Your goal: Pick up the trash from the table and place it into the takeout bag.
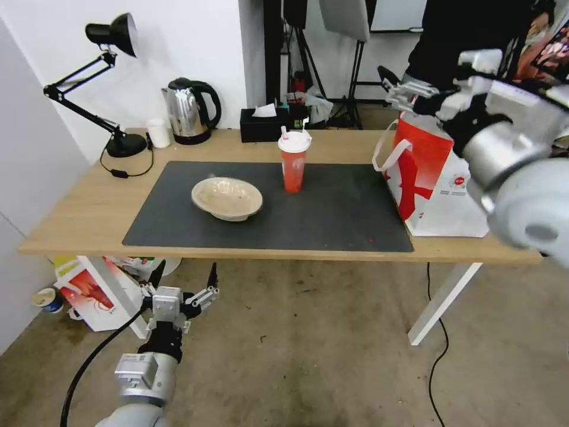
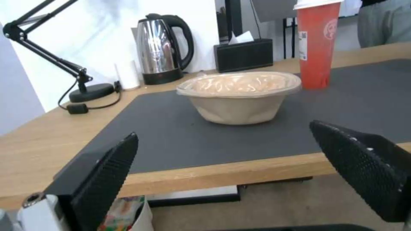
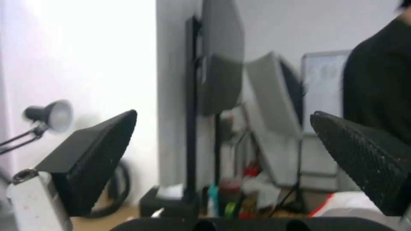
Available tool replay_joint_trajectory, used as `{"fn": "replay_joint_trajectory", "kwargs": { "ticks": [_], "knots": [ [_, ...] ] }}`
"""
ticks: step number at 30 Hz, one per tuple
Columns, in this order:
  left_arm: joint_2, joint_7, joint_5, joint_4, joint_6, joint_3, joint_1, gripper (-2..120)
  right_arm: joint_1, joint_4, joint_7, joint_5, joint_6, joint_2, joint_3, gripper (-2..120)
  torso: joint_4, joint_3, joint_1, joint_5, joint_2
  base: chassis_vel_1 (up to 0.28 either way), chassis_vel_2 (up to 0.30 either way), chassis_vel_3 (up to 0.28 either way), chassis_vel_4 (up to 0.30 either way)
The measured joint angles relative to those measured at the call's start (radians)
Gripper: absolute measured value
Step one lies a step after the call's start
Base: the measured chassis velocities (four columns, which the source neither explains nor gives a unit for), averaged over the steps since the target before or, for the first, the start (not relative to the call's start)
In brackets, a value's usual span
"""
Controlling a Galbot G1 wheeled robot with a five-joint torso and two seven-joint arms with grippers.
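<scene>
Light-wood surface (image 1: pixel 71 219) with dark grey mat (image 1: pixel 332 207), two pieces of trash left on it
Beige paper bowl (image 1: pixel 227 197) and red drink cup (image 1: pixel 293 161) stand on the mat; takeout bag (image 1: pixel 435 178) at the right end. Right hand (image 1: pixel 409 89) spread empty above the bag; left hand (image 1: pixel 184 279) spread empty below the front edge

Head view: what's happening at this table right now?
A two-armed robot is clearing a table. A beige paper bowl and a red drink cup stand on the dark mat. The right gripper is raised, open and empty, above the takeout bag at the table's right end. The left gripper waits open, below the table's front edge, facing the bowl.
</scene>
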State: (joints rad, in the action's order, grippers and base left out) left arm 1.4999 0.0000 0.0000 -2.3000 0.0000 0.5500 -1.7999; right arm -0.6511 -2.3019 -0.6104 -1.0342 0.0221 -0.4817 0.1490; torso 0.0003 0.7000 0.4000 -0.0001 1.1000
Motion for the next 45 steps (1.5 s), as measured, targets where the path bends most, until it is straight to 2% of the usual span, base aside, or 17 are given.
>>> {"fn": "replay_joint_trajectory", "kwargs": {
  "ticks": [3, 4, 8, 9, 12, 16, 23, 30, 45],
  "knots": [
    [0.0, 0.0, 0.0, 0.0, 0.0, 0.0, 0.0, 100, -0.185, -0.04, -0.027, 0.159, -0.037, -0.047, 0.113, 100, -0.0004, 0.0, 0.0, 0.0005, 0.0, 0.0, 0.0, 0.0, 0.0],
    [0.0, 0.0, 0.0, 0.0, 0.0, 0.0, 0.0, 100, -0.185, -0.04, -0.027, 0.159, -0.037, -0.047, 0.113, 100, -0.0004, 0.0, 0.0, 0.0005, 0.0, 0.0, 0.0, 0.0, 0.0],
    [0.0, 0.0, 0.0, 0.0, 0.0, 0.0, 0.0, 100, -0.424, -0.098, -0.073, 0.335, -0.093, -0.113, 0.273, 100, -0.0002, 0.0, 0.0, 0.0, 0.0, 0.0, 0.0, 0.0, 0.0],
    [0.0, 0.0, 0.0, 0.0, 0.0, 0.0, 0.0, 100, -0.424, -0.098, -0.073, 0.335, -0.093, -0.113, 0.273, 100, -0.0002, 0.0, 0.0, 0.0, 0.0, 0.0, 0.0, 0.0, 0.0],
    [0.0, 0.0, 0.0, 0.0, 0.0, 0.0, 0.0, 100, -0.6, -0.152, -0.095, 0.414, -0.133, -0.167, 0.357, 100, -0.0008, 0.0, 0.0, 0.0003, 0.0, 0.0, 0.0, 0.0, 0.0],
    [0.0, 0.0, 0.0, 0.0, 0.0, 0.0, 0.0, 100, -0.689, -0.196, -0.109, 0.465, -0.162, -0.2, 0.389, 100, -0.0002, 0.0, 0.0, -0.0002, 0.0, 0.0, 0.0, 0.0, 0.0],
    [0.0, 0.0, 0.0, 0.0, 0.0, 0.0, 0.0, 100, -0.821, -0.204, -0.132, 0.545, -0.193, -0.251, 0.396, 100, -0.0004, 0.0, 0.0, 0.0001, 0.0, 0.0, 0.0, 0.0, 0.0],
    [0.0, 0.0, 0.0, 0.0, 0.0, 0.0, 0.0, 100, -0.971, -0.201, -0.177, 0.589, -0.204, -0.275, 0.337, 100, -0.0004, 0.0, 0.0, 0.0, 0.0, 0.0, 0.0, 0.0, 0.0],
    [0.0, 0.0, 0.0, 0.0, 0.0, 0.0, 0.0, 100, -1.059, -0.199, -0.205, 0.598, -0.198, -0.262, 0.271, 100, -0.0003, 0.0, 0.0, 0.0, 0.0, 0.0, 0.0, 0.0, 0.0]
  ]
}}
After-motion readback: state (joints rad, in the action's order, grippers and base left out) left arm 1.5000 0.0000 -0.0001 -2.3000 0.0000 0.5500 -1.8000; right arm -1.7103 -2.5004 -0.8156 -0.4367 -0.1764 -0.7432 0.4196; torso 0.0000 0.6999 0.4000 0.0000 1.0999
